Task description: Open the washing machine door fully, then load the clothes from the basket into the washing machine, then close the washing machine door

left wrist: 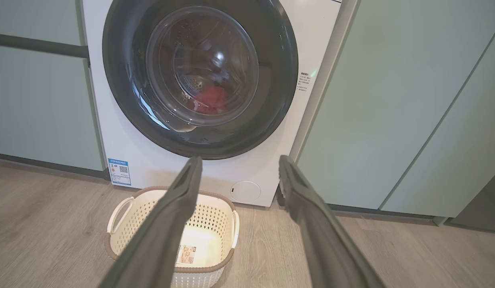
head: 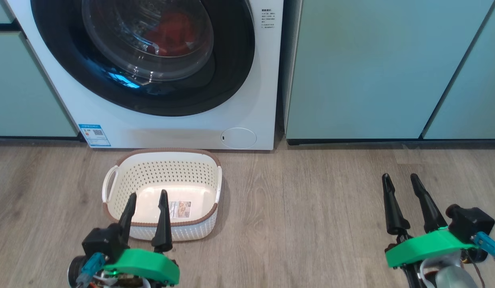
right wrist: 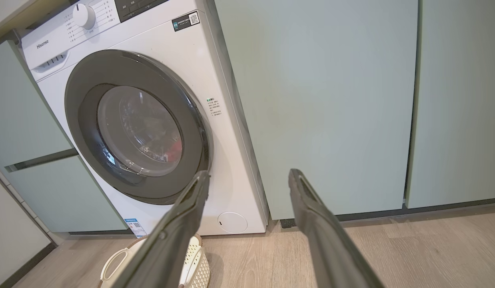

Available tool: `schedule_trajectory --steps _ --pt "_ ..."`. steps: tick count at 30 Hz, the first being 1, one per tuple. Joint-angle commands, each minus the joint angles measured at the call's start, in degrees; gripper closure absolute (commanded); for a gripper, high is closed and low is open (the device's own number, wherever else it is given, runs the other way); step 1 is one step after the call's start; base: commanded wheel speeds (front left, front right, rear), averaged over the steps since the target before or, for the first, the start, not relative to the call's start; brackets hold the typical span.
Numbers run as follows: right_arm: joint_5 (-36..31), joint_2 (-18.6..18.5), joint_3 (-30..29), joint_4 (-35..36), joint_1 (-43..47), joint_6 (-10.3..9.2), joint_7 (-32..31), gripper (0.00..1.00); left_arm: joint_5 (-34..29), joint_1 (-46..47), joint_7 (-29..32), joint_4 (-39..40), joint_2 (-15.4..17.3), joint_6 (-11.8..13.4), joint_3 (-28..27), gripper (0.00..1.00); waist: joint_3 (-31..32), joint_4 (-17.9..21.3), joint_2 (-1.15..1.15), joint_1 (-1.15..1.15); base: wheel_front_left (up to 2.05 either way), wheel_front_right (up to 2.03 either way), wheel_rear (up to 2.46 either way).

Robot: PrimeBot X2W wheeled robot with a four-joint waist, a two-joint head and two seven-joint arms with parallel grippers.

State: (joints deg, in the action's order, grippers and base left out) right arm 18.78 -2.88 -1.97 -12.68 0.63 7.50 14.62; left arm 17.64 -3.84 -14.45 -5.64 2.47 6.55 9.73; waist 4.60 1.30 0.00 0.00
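Note:
The washing machine (head: 247,100) stands ahead of me with its round black-rimmed door (head: 71,68) closed flat against the front. Red clothes (head: 171,34) show through the glass inside the drum, also as red clothes (left wrist: 207,100) in the left wrist view. The cream basket (head: 123,180) sits on the floor before the washer and holds nothing but its label. My left gripper (head: 147,196) hangs open over the basket's near rim. My right gripper (head: 399,178) is open above bare floor at the right, far from the door.
Pale teal cabinets (head: 383,68) flank the washer on both sides. Wood-look floor (head: 303,208) stretches between the basket and my right gripper. A round flap (head: 238,138) and a blue sticker (head: 94,135) sit low on the washer front.

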Motion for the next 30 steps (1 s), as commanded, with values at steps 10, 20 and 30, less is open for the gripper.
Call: schedule_trajectory --steps 10,20,30 --pt "-0.01 0.01 1.29 1.42 -1.91 -0.01 0.38 0.00 0.32 1.38 -0.55 1.08 0.41 -1.00 -1.78 0.00 -0.11 0.06 0.00 0.00 0.00 0.00 0.00" --pt "0.00 0.00 0.10 -0.64 0.00 0.00 0.00 1.00 1.29 -0.10 0.00 -1.12 0.00 -0.92 0.05 1.00 -0.40 0.15 0.00 0.00 0.00 0.00 0.00" --pt "2.99 0.02 0.10 -5.00 1.48 0.00 -0.98 1.00 4.66 -1.66 1.03 -5.60 -0.05 -1.35 -0.38 1.00 -0.63 0.11 0.00 0.00 0.00 0.00 0.00"
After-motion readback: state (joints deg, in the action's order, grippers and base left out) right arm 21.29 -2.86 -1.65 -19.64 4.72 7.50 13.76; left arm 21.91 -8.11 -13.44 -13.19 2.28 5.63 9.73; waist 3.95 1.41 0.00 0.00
